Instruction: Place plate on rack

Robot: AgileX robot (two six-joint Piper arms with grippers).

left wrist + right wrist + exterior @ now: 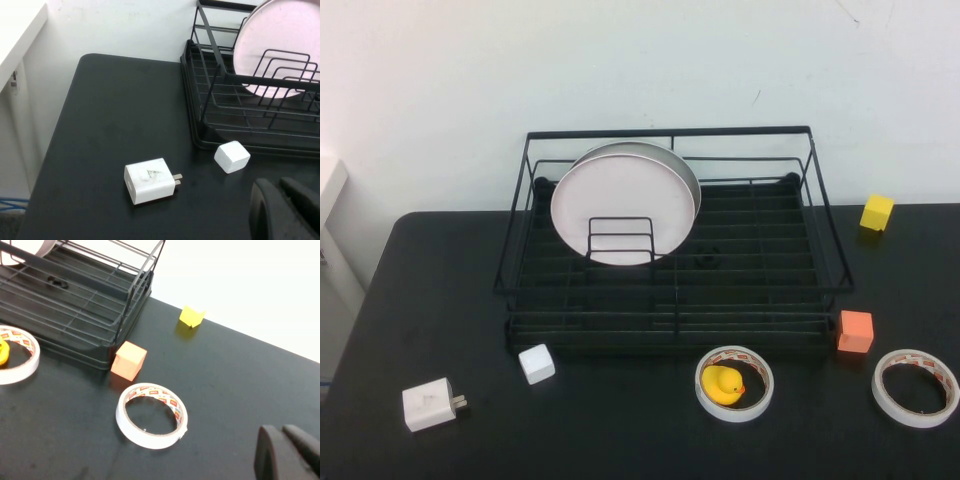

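Upright against the divider [620,240], left side of the rack [672,290], the plate [623,208] stands seated, a grey-white plate [685,165] behind it. Best to keep both arms clear. Left gripper [285,212] and right gripper [290,455], parked near, show only cropped, seemingly closed fingertips.

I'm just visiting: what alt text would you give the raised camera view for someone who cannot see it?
A pale pink plate stands upright in a black wire rack on a black table, with a grey-white plate behind it. In front lie a white charger, a white cube, a rubber duck inside a tape roll; neither end effector appears here.
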